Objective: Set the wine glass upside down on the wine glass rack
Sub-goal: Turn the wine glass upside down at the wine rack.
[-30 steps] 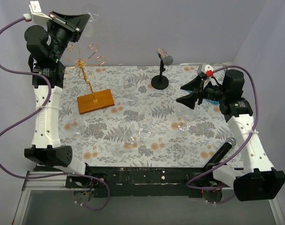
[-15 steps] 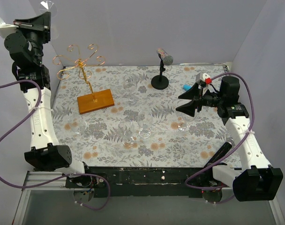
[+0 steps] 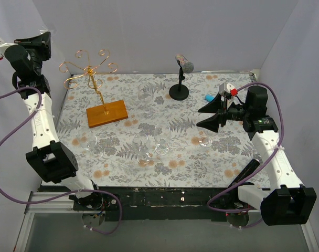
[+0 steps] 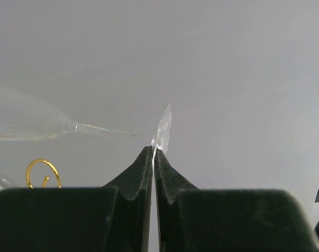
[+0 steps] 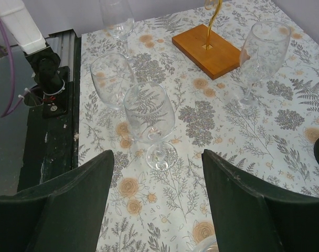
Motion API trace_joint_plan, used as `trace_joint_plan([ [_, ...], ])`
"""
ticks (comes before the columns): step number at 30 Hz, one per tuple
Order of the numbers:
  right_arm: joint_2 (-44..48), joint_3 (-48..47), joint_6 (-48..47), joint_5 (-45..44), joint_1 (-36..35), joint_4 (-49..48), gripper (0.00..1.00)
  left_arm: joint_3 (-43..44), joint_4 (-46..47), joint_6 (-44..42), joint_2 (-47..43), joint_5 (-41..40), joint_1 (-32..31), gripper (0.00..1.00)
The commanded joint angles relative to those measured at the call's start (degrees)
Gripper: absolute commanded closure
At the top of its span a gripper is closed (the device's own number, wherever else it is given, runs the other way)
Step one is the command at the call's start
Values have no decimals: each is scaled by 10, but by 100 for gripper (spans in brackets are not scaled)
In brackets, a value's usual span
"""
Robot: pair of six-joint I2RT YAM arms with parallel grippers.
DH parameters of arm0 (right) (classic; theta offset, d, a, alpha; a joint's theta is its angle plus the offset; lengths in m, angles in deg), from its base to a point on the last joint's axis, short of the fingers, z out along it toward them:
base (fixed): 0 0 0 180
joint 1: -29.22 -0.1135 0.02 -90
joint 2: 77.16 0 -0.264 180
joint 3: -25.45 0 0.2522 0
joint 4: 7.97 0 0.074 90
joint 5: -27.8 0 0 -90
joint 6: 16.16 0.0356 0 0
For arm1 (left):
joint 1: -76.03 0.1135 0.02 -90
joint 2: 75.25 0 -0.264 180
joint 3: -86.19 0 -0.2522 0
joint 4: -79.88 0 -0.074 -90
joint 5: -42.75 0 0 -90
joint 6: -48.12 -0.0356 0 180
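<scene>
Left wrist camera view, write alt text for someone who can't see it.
The left end effector, black fingers shut, pinches the round foot of a clear wine glass lying sideways, stem running left to its bowl, against a plain grey wall. One curl of the gold wire rack shows lower left.

— What are the arms built from?
— The left arm (image 3: 44,126) and the right arm (image 3: 279,164) both have white links between bulky black joint housings.
— Cables?
— The left cable (image 3: 3,140) and the right cable (image 3: 218,195) are both purple.
— Fingers?
— Matt black: broad wedges on the right gripper (image 5: 157,157) and the left gripper (image 4: 153,151). A small red tab (image 3: 234,90) marks the right wrist.
</scene>
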Motion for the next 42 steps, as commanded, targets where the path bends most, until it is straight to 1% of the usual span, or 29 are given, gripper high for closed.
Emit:
trace_joint_plan([
  [1, 1, 3, -4, 16, 2, -13, 24, -21, -1, 43, -25, 14, -1, 100],
  [8, 2, 4, -5, 18, 2, -14, 24, -49, -3, 61, -12, 32, -2, 100],
  [15, 2, 4, -10, 18, 2, -11, 24, -75, 6, 69, -5, 51, -20, 100],
  [21, 2, 6, -16, 13, 2, -9, 24, -81, 11, 71, 3, 64, -35, 100],
  [26, 3, 6, -18, 11, 2, -9, 24, -89, 11, 63, 0, 67, -42, 100],
  [31, 2, 8, -18, 8, 2, -10, 24, -118, 25, 72, -10, 76, -49, 100],
  [42, 3, 8, -18, 8, 2, -10, 24, -146, 39, 79, -25, 82, -70, 100],
])
